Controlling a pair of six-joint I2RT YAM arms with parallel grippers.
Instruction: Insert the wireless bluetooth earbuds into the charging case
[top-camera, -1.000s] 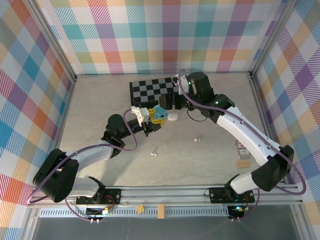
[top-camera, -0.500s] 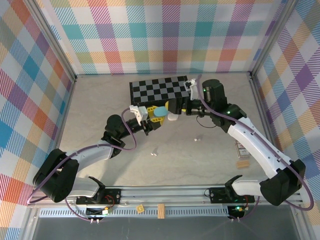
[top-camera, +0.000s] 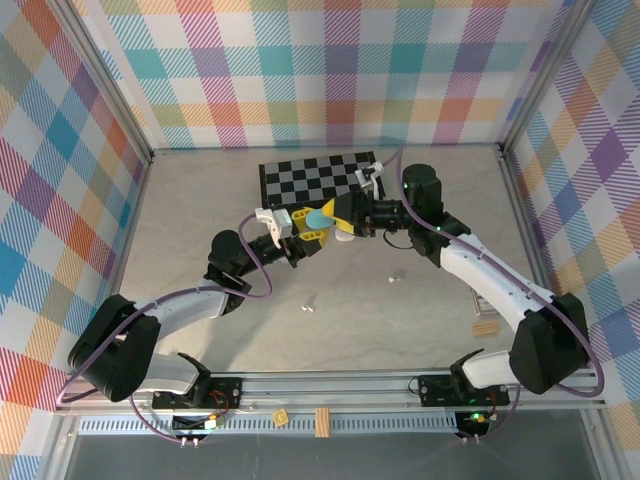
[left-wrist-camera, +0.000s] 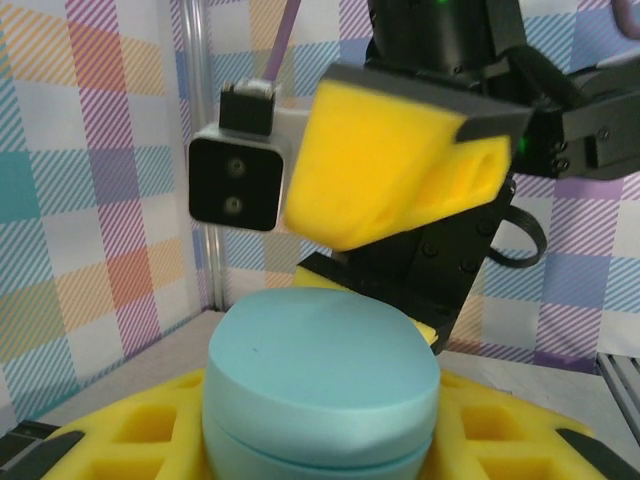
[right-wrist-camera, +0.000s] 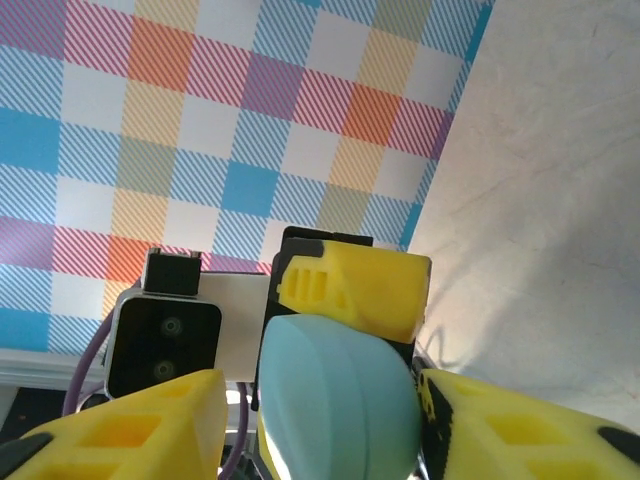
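Beige marbled tabletop (top-camera: 200, 220) seen from above, boxed in by pastel plaid walls (top-camera: 350, 70). Nearest lies one tiny white earbud (top-camera: 308, 305) left of centre, with a second earbud (top-camera: 394, 278) well apart to its right; both rest on the bare surface. Further back, the two arms reach inward and meet above the table. The left gripper (top-camera: 310, 228) has its yellow fingers closed on a light blue charging case (top-camera: 321, 215), a rounded pebble shape with its lid shut. The right gripper (top-camera: 344, 220) faces it, one yellow finger on each side of the case. Whether they press it cannot be told. Just behind them lies a black-and-white checkerboard (top-camera: 310, 180).
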